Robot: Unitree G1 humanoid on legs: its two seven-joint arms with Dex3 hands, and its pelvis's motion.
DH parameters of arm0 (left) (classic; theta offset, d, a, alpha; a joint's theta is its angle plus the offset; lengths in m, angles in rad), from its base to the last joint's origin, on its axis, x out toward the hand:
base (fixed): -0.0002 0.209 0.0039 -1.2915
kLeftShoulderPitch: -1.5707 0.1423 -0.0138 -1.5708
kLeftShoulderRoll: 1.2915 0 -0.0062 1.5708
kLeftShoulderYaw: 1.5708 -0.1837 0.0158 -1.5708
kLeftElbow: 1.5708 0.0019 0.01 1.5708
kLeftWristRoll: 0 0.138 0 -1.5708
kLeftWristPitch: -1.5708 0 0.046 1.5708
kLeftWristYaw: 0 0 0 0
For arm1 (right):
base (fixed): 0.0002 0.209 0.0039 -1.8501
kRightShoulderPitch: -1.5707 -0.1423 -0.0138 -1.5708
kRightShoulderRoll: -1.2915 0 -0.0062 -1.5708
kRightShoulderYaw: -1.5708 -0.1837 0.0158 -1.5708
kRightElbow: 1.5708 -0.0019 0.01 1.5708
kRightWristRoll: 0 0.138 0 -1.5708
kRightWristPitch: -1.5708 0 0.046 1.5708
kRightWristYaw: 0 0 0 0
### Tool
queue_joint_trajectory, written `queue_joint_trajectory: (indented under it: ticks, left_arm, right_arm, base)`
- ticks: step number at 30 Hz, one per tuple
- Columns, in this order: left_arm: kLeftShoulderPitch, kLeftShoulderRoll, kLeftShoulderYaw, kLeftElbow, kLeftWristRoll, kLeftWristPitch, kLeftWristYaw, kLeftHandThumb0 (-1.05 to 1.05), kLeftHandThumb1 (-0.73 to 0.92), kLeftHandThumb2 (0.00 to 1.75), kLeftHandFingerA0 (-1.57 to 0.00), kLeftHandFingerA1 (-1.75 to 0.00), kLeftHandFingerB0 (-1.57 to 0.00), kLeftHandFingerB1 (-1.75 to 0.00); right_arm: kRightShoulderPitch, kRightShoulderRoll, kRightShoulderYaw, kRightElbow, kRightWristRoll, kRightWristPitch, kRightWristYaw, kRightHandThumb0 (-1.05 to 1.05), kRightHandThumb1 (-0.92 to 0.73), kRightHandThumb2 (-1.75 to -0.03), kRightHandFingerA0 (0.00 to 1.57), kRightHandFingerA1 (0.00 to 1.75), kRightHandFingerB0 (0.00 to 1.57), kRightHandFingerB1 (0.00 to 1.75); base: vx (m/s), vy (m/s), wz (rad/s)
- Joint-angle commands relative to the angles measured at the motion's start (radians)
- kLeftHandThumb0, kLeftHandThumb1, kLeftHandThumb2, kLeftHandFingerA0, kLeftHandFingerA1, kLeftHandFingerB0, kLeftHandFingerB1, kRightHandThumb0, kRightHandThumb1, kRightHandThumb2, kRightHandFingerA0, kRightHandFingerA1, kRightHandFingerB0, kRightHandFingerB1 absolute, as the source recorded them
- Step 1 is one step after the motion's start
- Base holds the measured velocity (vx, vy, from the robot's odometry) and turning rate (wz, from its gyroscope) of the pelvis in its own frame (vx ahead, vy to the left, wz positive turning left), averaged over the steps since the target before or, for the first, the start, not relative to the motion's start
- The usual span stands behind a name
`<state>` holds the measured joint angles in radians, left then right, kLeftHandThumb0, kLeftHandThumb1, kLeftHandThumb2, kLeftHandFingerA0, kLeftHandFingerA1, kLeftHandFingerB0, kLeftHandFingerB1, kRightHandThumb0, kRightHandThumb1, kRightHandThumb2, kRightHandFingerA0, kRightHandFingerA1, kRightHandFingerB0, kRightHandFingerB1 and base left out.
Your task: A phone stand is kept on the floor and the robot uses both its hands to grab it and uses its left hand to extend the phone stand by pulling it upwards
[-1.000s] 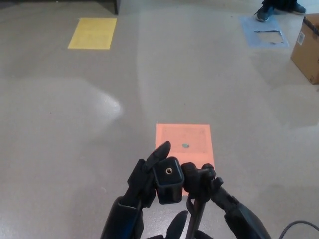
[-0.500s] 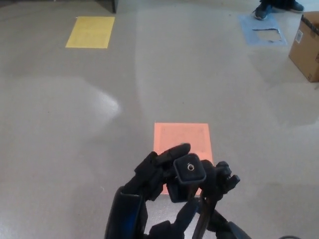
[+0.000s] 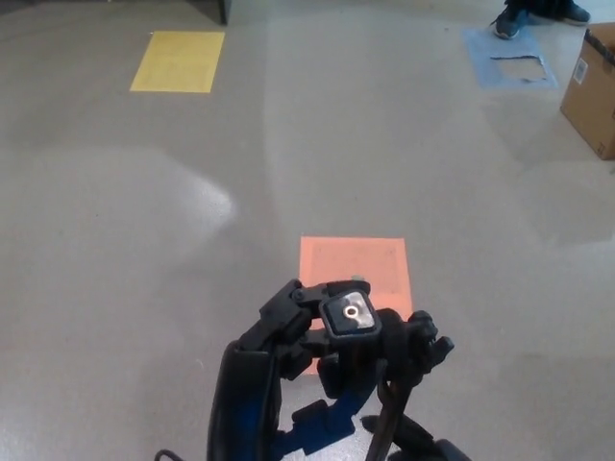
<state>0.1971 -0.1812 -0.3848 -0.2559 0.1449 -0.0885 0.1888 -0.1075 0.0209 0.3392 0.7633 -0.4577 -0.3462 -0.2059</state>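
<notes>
Black phone stand point(image 3: 352, 319) upright at the bottom centre, its square top plate with a metal screw facing the camera — standing over the near edge of an orange floor square point(image 3: 355, 267). Left hand point(image 3: 283, 325) wrapped around the stand's head from the left, fingers clenched on it. Right hand point(image 3: 415, 444) barely visible at the lower edge beside the stand's column — grip impossible to tell. Yellow floor square point(image 3: 179, 61) far left, cardboard box point(image 3: 595, 88) far right, a person's shoe point(image 3: 509, 19) at the top edge
</notes>
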Motion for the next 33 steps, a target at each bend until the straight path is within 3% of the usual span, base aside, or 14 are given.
queue_joint_trajectory:
  ticks: [1, 2, 3, 5, 16, 17, 18, 19, 21, 24, 25, 26, 32, 33]
  left_arm:
    - [-0.038, -0.109, -0.023, -0.008, -0.022, 0.128, 0.041, -0.28, 0.59, 0.57, -0.76, -0.98, -0.65, -0.85]
    - [-0.039, -0.11, -0.024, -0.011, -0.032, 0.134, 0.041, -0.29, 0.59, 0.57, -0.75, -0.99, -0.64, -0.85]
    - [-0.046, -0.111, -0.019, -0.011, -0.04, 0.135, 0.039, -0.3, 0.59, 0.57, -0.76, -1.02, -0.65, -0.86]
    - [-0.051, -0.109, -0.019, -0.016, -0.046, 0.142, 0.039, -0.27, 0.59, 0.57, -0.76, -1.05, -0.68, -0.87]
    - [-0.056, -0.065, -0.035, -0.033, -0.057, 0.13, 0.007, -0.34, 0.63, 0.59, -0.82, -1.25, -0.72, -1.12]
    - [-0.046, -0.061, -0.044, -0.037, -0.045, 0.132, 0.012, -0.35, 0.63, 0.6, -0.83, -1.27, -0.72, -1.13]
    - [-0.043, -0.06, -0.046, -0.039, -0.042, 0.133, 0.014, -0.35, 0.63, 0.6, -0.83, -1.27, -0.72, -1.13]
    - [-0.035, -0.063, -0.051, -0.045, -0.05, 0.139, 0.016, -0.33, 0.63, 0.6, -0.81, -1.31, -0.71, -1.17]
    - [-0.033, -0.063, -0.053, -0.039, -0.073, 0.129, 0.005, -0.41, 0.54, 0.87, -0.89, -1.22, -0.75, -1.16]
    - [-0.042, -0.065, -0.052, -0.033, -0.102, 0.121, -0.009, -0.46, 0.54, 0.85, -0.9, -1.26, -0.79, -1.23]
    - [-0.052, -0.069, -0.05, -0.039, -0.109, 0.136, -0.01, -0.44, 0.53, 0.85, -0.89, -1.24, -0.8, -1.22]
    - [-0.061, -0.07, -0.051, -0.043, -0.11, 0.143, -0.011, -0.44, 0.53, 0.85, -0.9, -1.25, -0.78, -1.21]
    - [-0.183, -0.076, -0.041, -0.145, -0.092, 0.281, -0.016, -0.41, 0.56, 0.84, -0.87, -1.26, -0.76, -1.21]
    - [-0.225, -0.081, -0.034, -0.167, -0.092, 0.31, -0.022, -0.38, 0.57, 0.86, -0.87, -1.24, -0.76, -1.19]
  right_arm:
    - [0.008, 0.032, -0.051, 0.03, 0.072, -0.077, -0.055, -0.63, -0.74, -0.65, 0.61, 1.51, 0.56, 1.35]
    - [0.014, 0.053, -0.08, 0.043, 0.1, -0.109, -0.074, -0.58, -0.74, -0.63, 0.79, 1.74, 0.66, 1.66]
    - [0.017, 0.083, -0.119, 0.05, 0.142, -0.124, -0.088, -0.59, -0.5, -0.89, 1.33, 1.52, 1.19, 1.48]
    - [0.011, 0.097, -0.138, 0.075, 0.112, -0.168, -0.173, -0.63, -0.5, -0.86, 1.55, 1.7, 1.4, 1.66]
    - [0.019, 0.12, -0.221, 0.087, 0.159, -0.23, -0.176, -0.59, -0.53, -0.93, 1.47, 1.62, 1.33, 1.58]
    - [0.027, 0.117, -0.221, 0.085, 0.159, -0.228, -0.165, -0.46, -0.71, -0.61, 1.25, 1.75, 1.1, 1.75]
    - [0.029, 0.116, -0.221, 0.085, 0.16, -0.228, -0.161, -0.46, -0.71, -0.61, 1.25, 1.75, 1.1, 1.75]
    - [0.032, 0.113, -0.221, 0.085, 0.162, -0.229, -0.149, -0.59, -0.5, -0.9, 1.44, 1.6, 1.29, 1.55]
    - [0.034, 0.104, -0.216, 0.094, 0.16, -0.241, -0.134, -0.61, -0.57, -0.97, 1.41, 1.56, 1.29, 1.52]
    - [0.036, 0.099, -0.21, 0.099, 0.154, -0.249, -0.134, -0.62, -0.57, -0.97, 1.43, 1.57, 1.29, 1.53]
    - [0.033, 0.091, -0.204, 0.108, 0.145, -0.266, -0.137, -0.61, -0.57, -0.97, 1.41, 1.55, 1.26, 1.5]
    - [0.033, 0.088, -0.202, 0.113, 0.142, -0.273, -0.139, -0.56, -0.74, -0.7, 1.18, 1.75, 0.96, 1.75]
    - [0.036, 0.086, -0.203, 0.132, 0.141, -0.267, -0.154, -0.54, -0.77, -0.63, 1.17, 1.75, 0.97, 1.75]
    - [0.037, 0.085, -0.203, 0.136, 0.141, -0.264, -0.153, -0.6, -0.59, -0.97, 1.38, 1.54, 1.23, 1.5]
  base:
    - [0.0, 0.0, 0.0]
    - [0.0, 0.0, 0.0]
    - [0.0, 0.0, 0.0]
    - [0.0, 0.0, 0.0]
    - [0.0, 0.0, 0.0]
    - [0.0, 0.0, 0.0]
    - [0.0, 0.0, 0.0]
    - [0.0, 0.0, 0.0]
    - [0.0, 0.0, 0.0]
    - [0.0, 0.0, 0.0]
    - [0.0, 0.0, 0.0]
    - [0.0, 0.0, 0.0]
    - [0.0, 0.0, 0.0]
    - [0.0, 0.0, 0.0]
